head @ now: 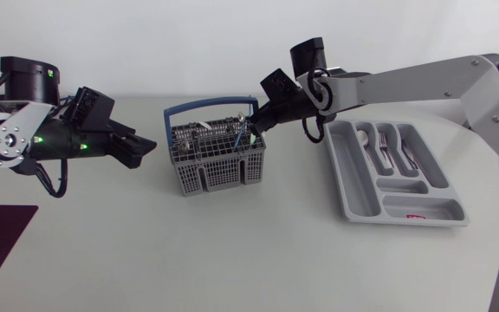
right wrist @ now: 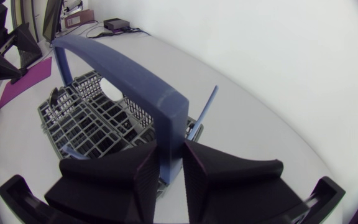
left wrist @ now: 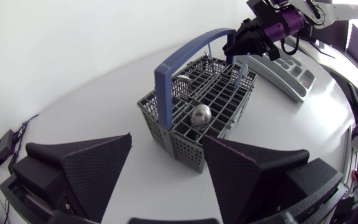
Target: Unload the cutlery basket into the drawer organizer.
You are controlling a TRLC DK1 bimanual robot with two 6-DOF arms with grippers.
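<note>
Two spots were hard to read: the right gripper (head: 251, 128) tips were masked by the cutlery basket (head: 219, 165) rim in head view. Basket contents were mostly lost in the grid, bar one spoon bowl (left wrist: 201, 114) and a thin blue piece (right wrist: 209, 109). Right wrist view showed that gripper narrow, pinching the blue handle (right wrist: 166, 106) post from both sides. Basket lay ahead of the left gripper (head: 144, 147), apart; that one was wide, holding nothing. Basket sat mid-bench (head: 232, 260), drawer organizer (head: 353, 195) on its right with some cutlery (head: 390, 149) inside.
</note>
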